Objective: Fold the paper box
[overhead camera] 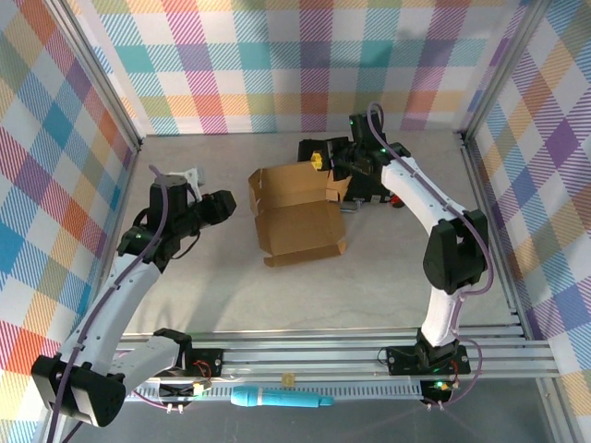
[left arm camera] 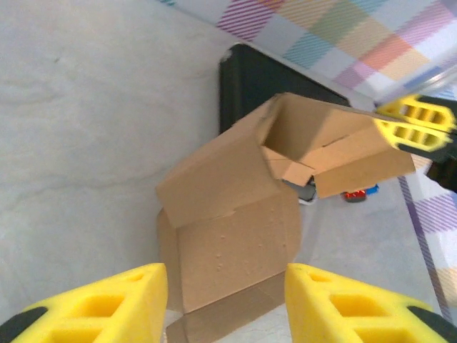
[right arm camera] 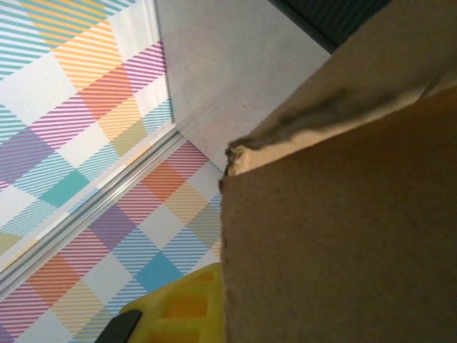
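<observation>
Got the paper box point(overhead camera: 295, 217) sitting pretty much mid-worktop point(overhead camera: 212, 277), plain brown cardboard, only half formed. Looks like a flat panel with low edges toward 6 o'clock and a tray part with raised walls toward 12.

Found the left gripper point(overhead camera: 222, 205) at the box's 9 o'clock, near but not touching. From the left wrist view, can see its yellow fingers point(left arm camera: 107, 300) spread apart with nothing between them, just looking out over the cardboard.

Over at the box's 1 o'clock corner, spotted the right gripper point(overhead camera: 323, 163), fingers point(right arm camera: 182, 307) pinched shut on the upright cardboard wall there. From its own wrist camera, mostly brown panel pressed right up against the yellow pad. Also turns up in the left wrist view as a yellow pair clamped on the far top edge.

Behind the box at 12 to 1 o'clock, a black case point(left arm camera: 257, 86), touching or nearly so, hard to tell which. Small red-and-blue thing point(left arm camera: 357, 193) on the worktop around 3 o'clock of the box.
</observation>
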Motion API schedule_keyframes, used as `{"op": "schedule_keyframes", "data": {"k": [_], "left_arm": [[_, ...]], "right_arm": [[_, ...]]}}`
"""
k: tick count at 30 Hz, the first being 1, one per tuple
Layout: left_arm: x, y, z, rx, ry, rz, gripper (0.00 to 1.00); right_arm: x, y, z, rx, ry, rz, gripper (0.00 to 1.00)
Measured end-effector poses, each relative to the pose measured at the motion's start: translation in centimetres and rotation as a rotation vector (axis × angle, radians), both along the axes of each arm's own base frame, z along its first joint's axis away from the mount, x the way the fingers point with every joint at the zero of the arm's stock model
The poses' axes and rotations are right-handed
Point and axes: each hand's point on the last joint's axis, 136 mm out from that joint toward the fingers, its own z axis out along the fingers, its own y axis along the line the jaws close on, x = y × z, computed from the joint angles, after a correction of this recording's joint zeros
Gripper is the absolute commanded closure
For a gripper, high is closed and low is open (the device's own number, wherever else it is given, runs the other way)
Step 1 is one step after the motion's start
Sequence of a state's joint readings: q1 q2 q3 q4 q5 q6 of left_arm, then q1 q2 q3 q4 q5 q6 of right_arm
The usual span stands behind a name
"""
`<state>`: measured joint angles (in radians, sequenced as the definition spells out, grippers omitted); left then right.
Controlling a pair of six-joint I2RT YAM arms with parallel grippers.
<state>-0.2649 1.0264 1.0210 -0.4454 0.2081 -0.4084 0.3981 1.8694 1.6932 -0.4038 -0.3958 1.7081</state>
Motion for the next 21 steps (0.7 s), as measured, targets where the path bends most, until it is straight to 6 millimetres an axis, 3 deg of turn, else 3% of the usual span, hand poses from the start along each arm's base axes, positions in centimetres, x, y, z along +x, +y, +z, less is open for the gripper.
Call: {"op": "schedule_keyframes", "data": {"k": [4,5,8,13,17,21], "left_arm": [[0.9,-0.9,0.7,0.066,-0.017,-0.072,0.49],[1.2,-1.2,0.4,0.093,-0.013,-0.09,0.44],[1.6,-2.7,-1.3,0.182,0.007,-0.156,0.36],[2.1,-4.0,-4.6,0.338,0.043,-0.198,0.35],[3.3,-3.0,-6.1,0.439,0.061,-0.137,0.41],[4.9,-1.8,-7.4,0.52,0.081,-0.057,0.57]], "right_arm": [[0.3,0.3,1.2,0.013,-0.027,0.01,1.0],[0.3,0.4,1.5,0.017,-0.033,0.011,1.0],[0.6,0.7,2.0,0.026,-0.045,0.018,1.0],[0.6,1.1,1.5,0.025,-0.032,0.029,1.0],[0.5,1.3,1.3,0.026,-0.028,0.035,1.0],[0.3,1.7,1.2,0.029,-0.022,0.042,1.0]]}}
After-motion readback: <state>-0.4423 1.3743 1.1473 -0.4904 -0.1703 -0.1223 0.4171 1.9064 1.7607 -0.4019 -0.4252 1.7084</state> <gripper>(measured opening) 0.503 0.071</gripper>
